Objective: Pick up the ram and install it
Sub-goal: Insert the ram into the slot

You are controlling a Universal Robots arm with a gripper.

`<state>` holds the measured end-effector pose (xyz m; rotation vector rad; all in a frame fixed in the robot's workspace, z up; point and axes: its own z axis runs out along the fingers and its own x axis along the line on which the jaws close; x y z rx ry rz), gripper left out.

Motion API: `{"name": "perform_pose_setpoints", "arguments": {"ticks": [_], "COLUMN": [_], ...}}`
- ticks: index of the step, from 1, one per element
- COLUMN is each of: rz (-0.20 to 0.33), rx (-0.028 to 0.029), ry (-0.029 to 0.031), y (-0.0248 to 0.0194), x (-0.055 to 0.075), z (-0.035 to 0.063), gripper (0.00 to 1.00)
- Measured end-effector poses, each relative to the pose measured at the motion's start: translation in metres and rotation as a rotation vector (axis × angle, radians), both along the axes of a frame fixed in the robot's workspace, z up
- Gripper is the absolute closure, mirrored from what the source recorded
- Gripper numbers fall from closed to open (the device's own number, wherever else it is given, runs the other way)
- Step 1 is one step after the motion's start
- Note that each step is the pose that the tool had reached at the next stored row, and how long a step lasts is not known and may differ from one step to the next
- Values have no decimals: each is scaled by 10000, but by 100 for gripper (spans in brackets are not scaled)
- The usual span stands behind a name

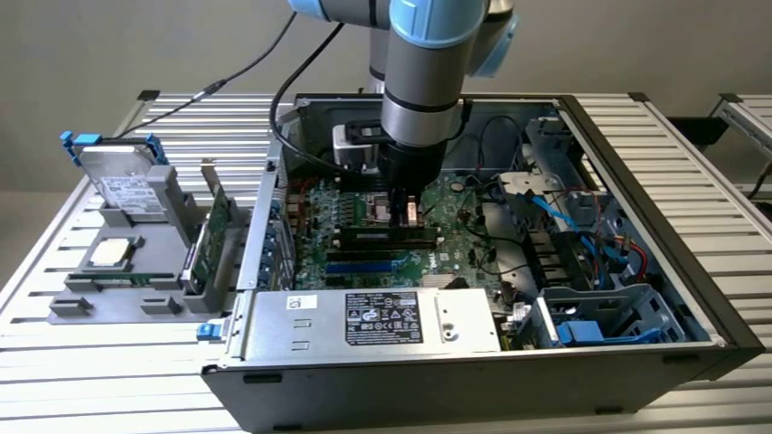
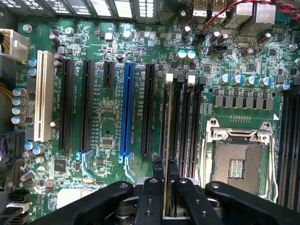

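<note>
The install step appears to be in hand. The hand (image 2: 165, 165) is gripping the ram (image 2: 165, 206) edge-on between closed fingers (image 2: 152, 197), and is hovering with the black memory slots (image 2: 185, 122) lying directly beneath it. Seating is calling for exact edge-to-slot alignment and a straight press.

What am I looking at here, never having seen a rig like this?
A robot arm reaches down into an open computer case on a slatted metal table. One picture is taken from outside; the other from a camera on the arm's wrist, looking down at the motherboard. The claw is closed on the ram, a thin stick seen edge-on, above the memory slots. Beside the case, at the exterior view's left, a grey holder carries a hard drive, a processor chip and an expansion card.
</note>
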<state>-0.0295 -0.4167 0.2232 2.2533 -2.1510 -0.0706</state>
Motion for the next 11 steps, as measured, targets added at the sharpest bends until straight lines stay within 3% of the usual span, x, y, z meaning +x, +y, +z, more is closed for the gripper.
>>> {"name": "perform_pose_setpoints", "arguments": {"ticks": [11], "rz": [2], "rx": [-7], "ry": [0], "y": [0], "x": [0], "z": [-25], "gripper": [85]}}
